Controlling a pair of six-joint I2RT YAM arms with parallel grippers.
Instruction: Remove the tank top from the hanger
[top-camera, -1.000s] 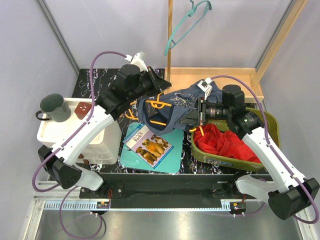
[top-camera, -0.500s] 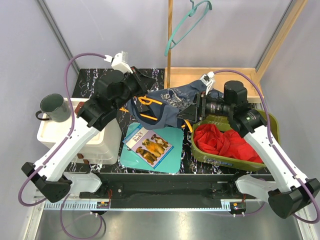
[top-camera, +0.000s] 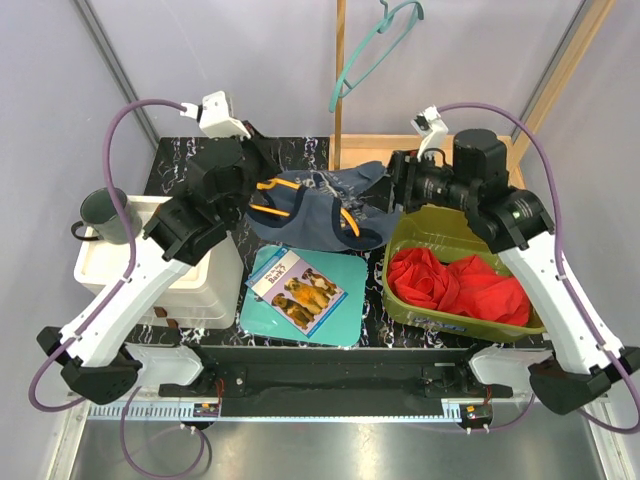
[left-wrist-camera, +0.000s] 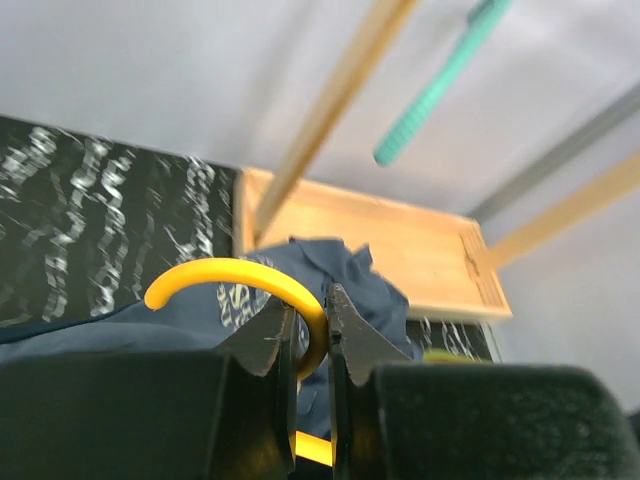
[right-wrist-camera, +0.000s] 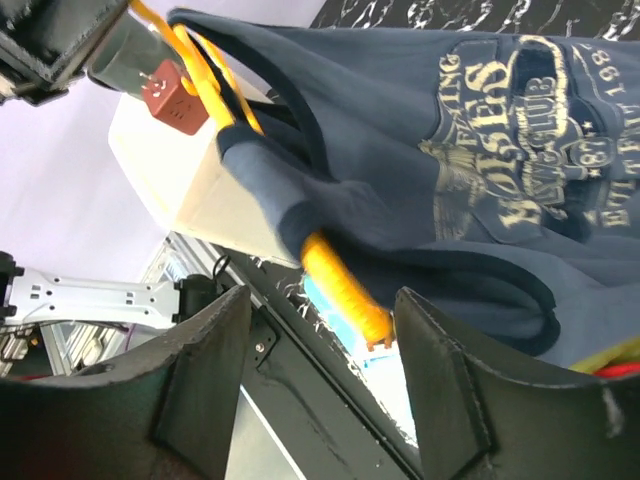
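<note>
The navy tank top (top-camera: 318, 205) with a pale print hangs on an orange hanger (top-camera: 267, 190) above the table's middle; it also shows in the right wrist view (right-wrist-camera: 450, 170). My left gripper (top-camera: 255, 172) is shut on the hanger's hook (left-wrist-camera: 225, 272), its tips (left-wrist-camera: 312, 318) pinching the curve. My right gripper (top-camera: 393, 183) is at the top's right edge, jaws wide open (right-wrist-camera: 320, 340). One orange hanger arm (right-wrist-camera: 340, 280) pokes out of the cloth between its fingers, touching neither.
A green bin (top-camera: 460, 235) with red cloth stands at the right. A book (top-camera: 298, 290) lies on a teal mat in front. A white box (top-camera: 190, 280) with a mug (top-camera: 105, 215) is at the left. A wooden tray (top-camera: 450, 150), a pole and a teal hanger (top-camera: 372, 50) are behind.
My left arm has swung back and left with the hanger hook. My right gripper has risen toward the back. The tank top has shifted back and left with them.
</note>
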